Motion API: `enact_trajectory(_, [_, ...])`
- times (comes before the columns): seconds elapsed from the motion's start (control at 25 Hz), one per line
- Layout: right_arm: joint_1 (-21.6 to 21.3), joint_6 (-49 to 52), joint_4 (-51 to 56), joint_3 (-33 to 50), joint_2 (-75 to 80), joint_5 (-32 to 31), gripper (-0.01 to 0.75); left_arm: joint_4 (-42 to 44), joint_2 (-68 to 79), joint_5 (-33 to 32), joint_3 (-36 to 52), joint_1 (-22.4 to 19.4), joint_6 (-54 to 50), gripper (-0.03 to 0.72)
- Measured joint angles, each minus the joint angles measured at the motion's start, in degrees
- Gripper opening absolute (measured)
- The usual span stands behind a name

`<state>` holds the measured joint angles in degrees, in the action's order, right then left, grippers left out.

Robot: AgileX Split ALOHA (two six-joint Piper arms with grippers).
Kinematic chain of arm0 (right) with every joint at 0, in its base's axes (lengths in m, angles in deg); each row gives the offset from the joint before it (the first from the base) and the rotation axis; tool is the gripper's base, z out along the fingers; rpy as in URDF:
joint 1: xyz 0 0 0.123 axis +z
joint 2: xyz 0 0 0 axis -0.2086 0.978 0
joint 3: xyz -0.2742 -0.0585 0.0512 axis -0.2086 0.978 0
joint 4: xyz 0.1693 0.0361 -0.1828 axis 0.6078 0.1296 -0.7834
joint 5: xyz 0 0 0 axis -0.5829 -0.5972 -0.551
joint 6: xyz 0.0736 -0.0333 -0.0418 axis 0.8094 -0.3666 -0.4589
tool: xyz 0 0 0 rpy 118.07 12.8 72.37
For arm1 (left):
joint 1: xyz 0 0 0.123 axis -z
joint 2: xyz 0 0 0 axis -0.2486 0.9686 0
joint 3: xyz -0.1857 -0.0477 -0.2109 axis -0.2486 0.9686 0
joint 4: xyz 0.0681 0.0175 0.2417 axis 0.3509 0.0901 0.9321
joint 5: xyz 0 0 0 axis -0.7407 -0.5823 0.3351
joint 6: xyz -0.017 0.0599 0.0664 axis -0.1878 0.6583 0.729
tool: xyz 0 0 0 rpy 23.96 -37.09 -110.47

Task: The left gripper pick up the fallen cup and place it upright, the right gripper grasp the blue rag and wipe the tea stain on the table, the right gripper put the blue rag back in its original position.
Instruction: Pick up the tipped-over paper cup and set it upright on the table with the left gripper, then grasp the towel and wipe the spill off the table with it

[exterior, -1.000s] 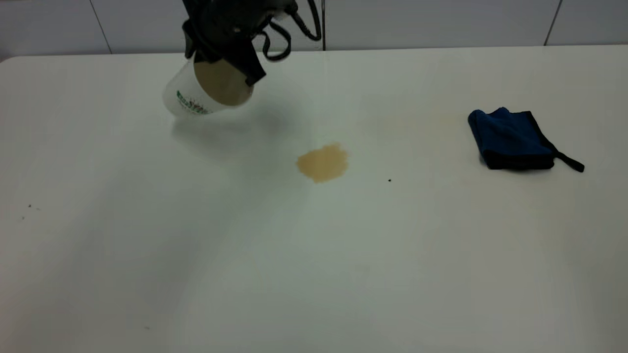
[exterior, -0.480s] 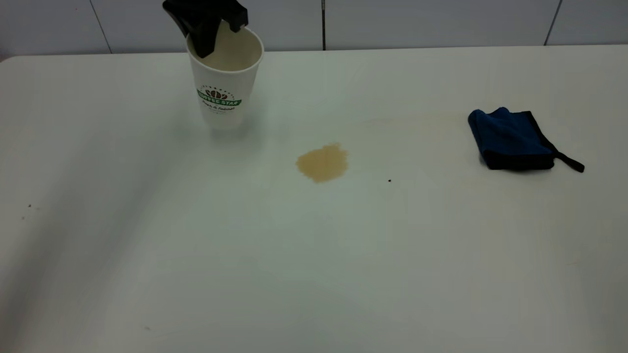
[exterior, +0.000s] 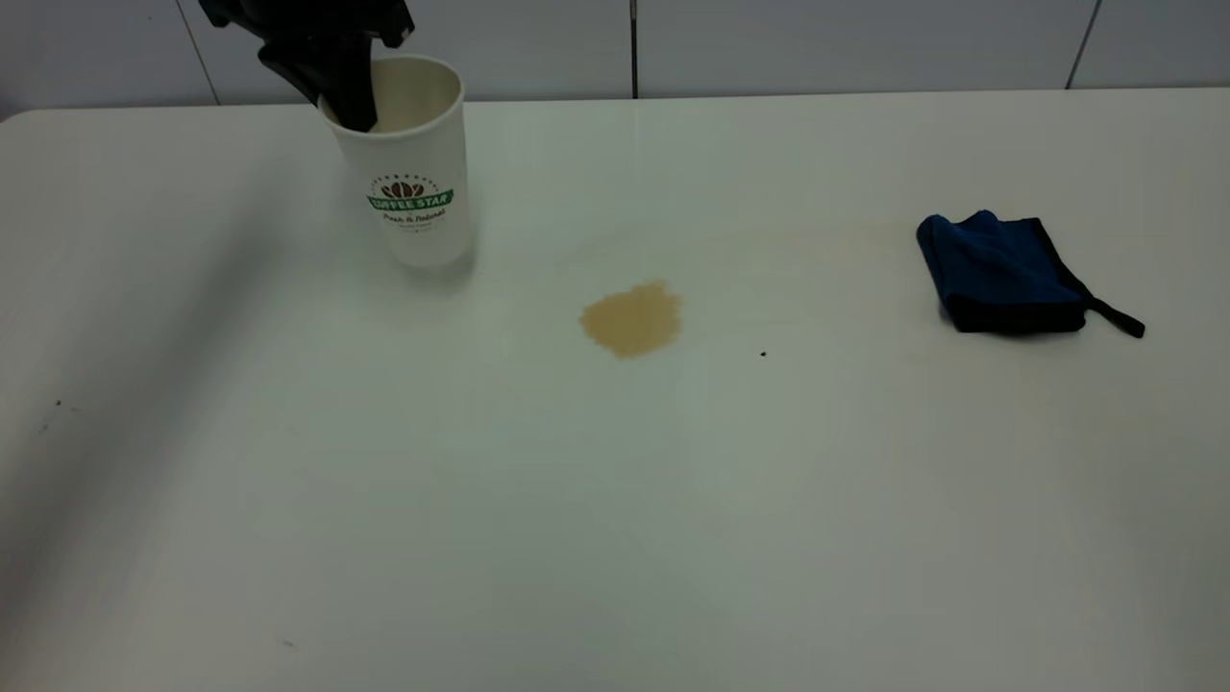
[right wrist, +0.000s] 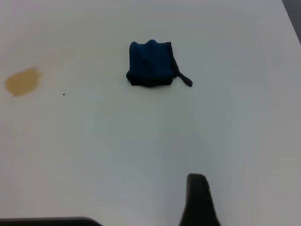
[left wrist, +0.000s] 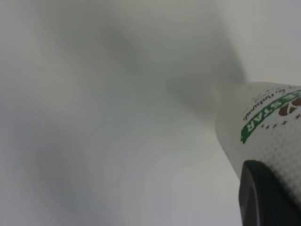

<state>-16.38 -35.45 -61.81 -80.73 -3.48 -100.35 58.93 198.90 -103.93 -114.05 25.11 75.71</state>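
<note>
The cup (exterior: 411,163) is held just above the table left of the tea stain (exterior: 631,319), the rag (exterior: 999,273) lies right.

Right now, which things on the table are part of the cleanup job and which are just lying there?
Job: cup, upright, left gripper at its rim; tea stain; blue rag, untouched.
Lying about: black speck; small dark specks near the table's left edge.
</note>
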Motion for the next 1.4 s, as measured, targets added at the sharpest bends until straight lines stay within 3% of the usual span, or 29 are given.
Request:
enact_trajectory(0.32, [0.0,0.0,0.0,0.0,0.0,0.0,0.584,-4.13,2.77,3.39,0.0,0.0,-0.09,0.038])
enact_trajectory(0.52, [0.0,0.0,0.0,0.0,0.0,0.0,0.584,-4.46,3.25,3.48,0.0,-0.04,-0.41,0.116])
enact_trajectory(0.68, [0.0,0.0,0.0,0.0,0.0,0.0,0.584,-4.46,4.19,3.48,0.0,-0.06,-0.88,0.246])
enact_trajectory(0.92, [0.0,0.0,0.0,0.0,0.0,0.0,0.584,-3.8,3.79,3.22,0.0,-0.06,-1.06,0.535])
enact_trajectory(1.08, [0.0,0.0,0.0,0.0,0.0,0.0,0.584,-0.88,0.21,1.2,0.0,-0.11,-2.84,0.673])
enact_trajectory(1.24, [0.0,0.0,0.0,0.0,0.0,0.0,0.584,-0.58,-5.69,-4.43,0.0,-0.11,-3.48,0.689])
enact_trajectory(1.4, [0.0,0.0,0.0,0.0,0.0,0.0,0.584,-0.51,-12.55,-10.69,0.0,-0.11,-3.62,0.658])
